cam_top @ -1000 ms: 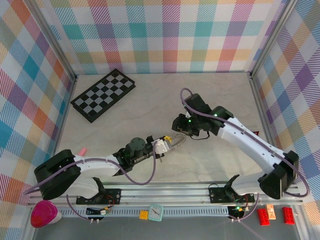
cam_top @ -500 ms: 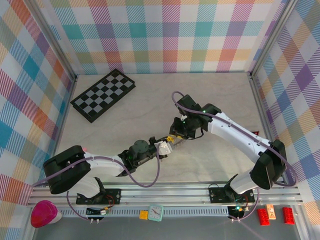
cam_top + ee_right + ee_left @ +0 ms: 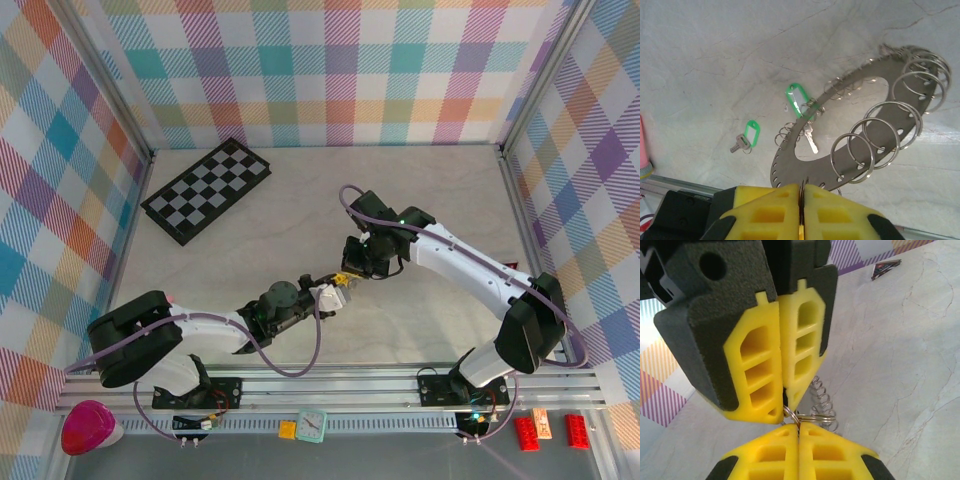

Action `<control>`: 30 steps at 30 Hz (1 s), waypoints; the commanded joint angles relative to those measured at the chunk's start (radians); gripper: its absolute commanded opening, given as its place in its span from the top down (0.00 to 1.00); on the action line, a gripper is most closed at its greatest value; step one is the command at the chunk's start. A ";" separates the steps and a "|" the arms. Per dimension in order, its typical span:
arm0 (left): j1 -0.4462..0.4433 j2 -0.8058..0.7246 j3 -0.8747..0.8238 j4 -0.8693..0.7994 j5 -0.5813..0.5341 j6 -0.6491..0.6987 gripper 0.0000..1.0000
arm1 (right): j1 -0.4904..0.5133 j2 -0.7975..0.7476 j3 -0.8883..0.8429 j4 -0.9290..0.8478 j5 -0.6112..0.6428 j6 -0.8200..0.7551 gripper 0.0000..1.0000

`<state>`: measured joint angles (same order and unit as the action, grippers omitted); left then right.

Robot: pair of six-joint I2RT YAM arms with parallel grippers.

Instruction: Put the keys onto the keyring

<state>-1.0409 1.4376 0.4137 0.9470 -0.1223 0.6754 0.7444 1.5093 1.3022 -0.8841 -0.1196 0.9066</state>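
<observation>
The right end effector (image 3: 802, 191) is clenched on the near rim of the keyring (image 3: 860, 81), a large flat grey metal ring pierced with small holes and hung with wire split rings. The left end effector (image 3: 799, 430) is clenched too, tip to tip with the right one, pinching a small wire ring at the keyring's edge. One tiny silver key with a green plastic tag (image 3: 799, 100) hangs at the keyring's inner rim. The other green-tagged key (image 3: 748, 136) lies loose on the pale marbled desk (image 3: 715, 50), near the keyring.
</observation>
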 commanded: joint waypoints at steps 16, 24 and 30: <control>-0.015 -0.336 -0.016 -0.302 0.080 -0.068 0.42 | -0.002 -0.131 -0.102 0.159 0.092 -0.187 1.00; 0.039 -0.548 0.115 -0.721 0.036 -0.204 0.37 | -0.002 -0.161 -0.117 0.244 0.022 -0.387 1.00; 0.161 -0.522 0.213 -0.868 0.122 -0.338 0.38 | 0.000 -0.188 -0.162 0.336 -0.102 -0.486 1.00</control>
<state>-0.9203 0.9051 0.5766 0.2089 -0.0551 0.4309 0.7444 1.3613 1.1648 -0.6338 -0.1337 0.5114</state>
